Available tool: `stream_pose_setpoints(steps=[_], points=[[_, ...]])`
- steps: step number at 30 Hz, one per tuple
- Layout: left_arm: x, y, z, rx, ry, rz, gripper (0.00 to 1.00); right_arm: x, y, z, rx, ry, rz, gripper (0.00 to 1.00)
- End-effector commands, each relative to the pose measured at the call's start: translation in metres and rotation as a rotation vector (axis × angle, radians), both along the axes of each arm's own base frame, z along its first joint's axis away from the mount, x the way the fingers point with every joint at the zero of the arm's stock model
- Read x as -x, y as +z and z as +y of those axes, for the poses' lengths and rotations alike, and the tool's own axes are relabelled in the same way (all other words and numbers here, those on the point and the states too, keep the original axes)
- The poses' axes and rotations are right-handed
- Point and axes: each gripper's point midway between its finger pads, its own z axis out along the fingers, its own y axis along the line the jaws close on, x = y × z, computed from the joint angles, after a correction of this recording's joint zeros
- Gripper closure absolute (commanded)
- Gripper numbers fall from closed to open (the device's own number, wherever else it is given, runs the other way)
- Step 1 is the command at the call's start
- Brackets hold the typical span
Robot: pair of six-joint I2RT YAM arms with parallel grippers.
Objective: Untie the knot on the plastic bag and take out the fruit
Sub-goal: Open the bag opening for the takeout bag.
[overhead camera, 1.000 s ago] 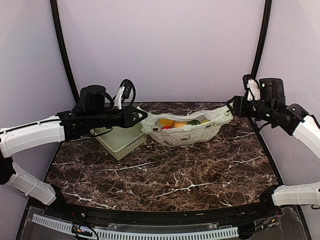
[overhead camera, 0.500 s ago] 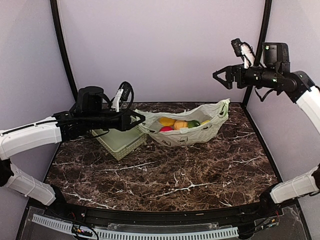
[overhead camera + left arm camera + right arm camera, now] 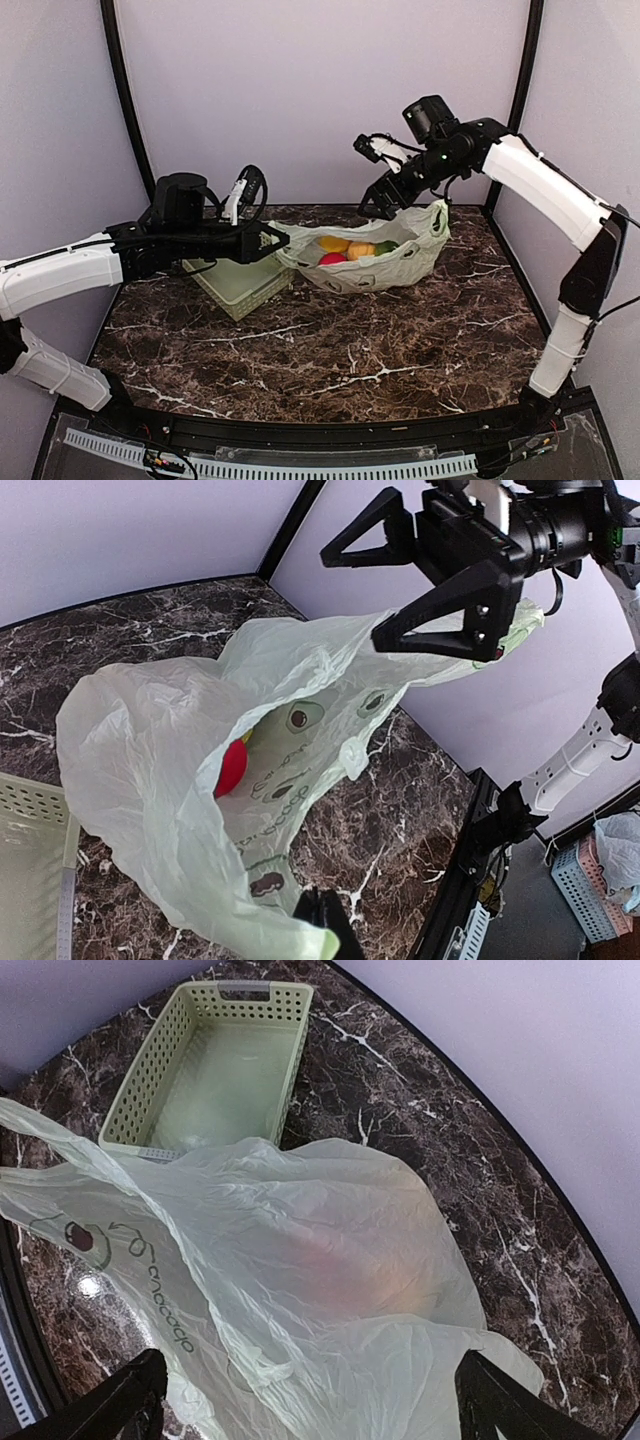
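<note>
While the marble table (image 3: 330, 350) lay as it had a second earlier, the right arm had swung in from the 3 o'clock edge and reached over the far side, towards 12 o'clock.

The plastic bag (image 3: 375, 268) sat at 12 o'clock on the table with its mouth gaping upward. A second before it had been stretched between both arms. Its 3 o'clock end had since been let go and stood slack and crumpled.

The perforated basket (image 3: 240, 285) stood at 10 o'clock, just beside the bag's 9 o'clock end, unmoved.

The left gripper (image 3: 283, 238) was pressed together, pinching the bag's 9 o'clock edge as before; its wrist view showed the film bunched at its fingertips (image 3: 325, 920).

The right gripper (image 3: 378, 205) hung above the bag's 3 o'clock half with its jaws spread wide and nothing between them. It had held that end of the bag a second ago.

The fruit (image 3: 350, 250) lay inside the bag: a yellow piece, an orange one, a red one (image 3: 230, 765) and a green one, close together.
</note>
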Motion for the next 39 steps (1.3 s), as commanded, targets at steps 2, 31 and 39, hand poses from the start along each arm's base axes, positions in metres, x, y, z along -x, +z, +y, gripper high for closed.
stream_pose_setpoints(steps=[2, 31, 39], points=[[0.006, 0.000, 0.005, -0.015, -0.020, -0.002, 0.99, -0.007, -0.024, 0.011, 0.118, 0.058, -0.012, 0.02], [-0.008, -0.004, 0.024, -0.097, 0.057, -0.038, 0.99, -0.085, 0.088, -0.074, -0.044, -0.470, -0.373, 1.00], [-0.027, -0.036, 0.043, -0.207, 0.173, -0.027, 0.99, -0.033, 0.078, -0.046, -0.210, -0.244, -0.282, 1.00]])
